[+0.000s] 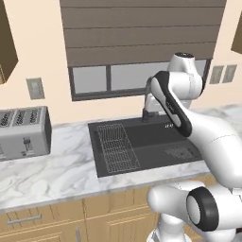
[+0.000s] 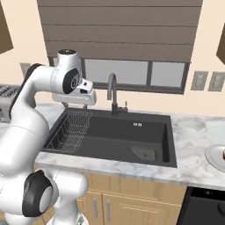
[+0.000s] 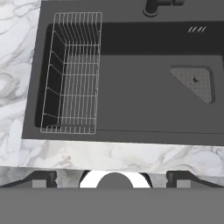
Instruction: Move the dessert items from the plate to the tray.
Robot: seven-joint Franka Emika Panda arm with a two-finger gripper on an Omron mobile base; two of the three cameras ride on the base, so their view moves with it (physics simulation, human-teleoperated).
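Hand view: the two dark fingers [image 3: 41,178] are seen spread wide at the bottom edge, nothing held or touched between them, and they are hung above the marble counter [image 3: 17,65] in front of the dark sink [image 3: 131,100], where a wire rack [image 3: 72,72] is set at its left end. Right base view: a pale round plate [image 2: 215,158] is cut by the right edge on the counter, well apart from the arm, with a small red-and-white dessert piece [image 2: 223,154] barely seen on it, too small for its direction to be told.
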